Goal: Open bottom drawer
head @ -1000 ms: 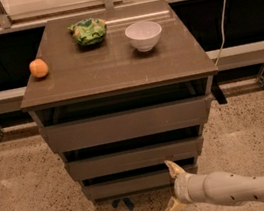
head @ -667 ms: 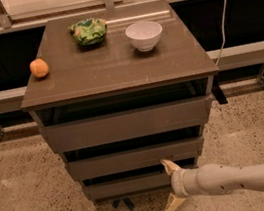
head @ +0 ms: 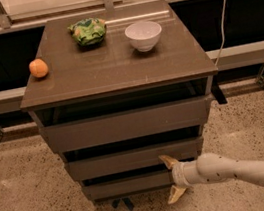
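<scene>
The bottom drawer (head: 126, 185) is the lowest of 3 fronts in the cabinet (head: 115, 70), just above the floor (head: 26, 197). The gripper (head: 171, 178) is at the right part of this front. Its 2 fingers are spread wide, the upper over the front's top edge and the lower under it, and they clamp nothing. I think it should close on that edge and then pull straight away from the cabinet. The floor before the cabinet gives room.

The desk (head: 115, 70) has a smooth brown top with a soft sheen, perhaps laminate. The bottom drawer (head: 126, 185) front is matt grey-brown board. The end effector (head: 167, 179), at the right end of this front, has 2 spread tan fingers (head: 168, 161) of matt rubbery look. The bowl (head: 144, 34) seems glazed white ceramic, the floor (head: 26, 197) speckled stone
</scene>
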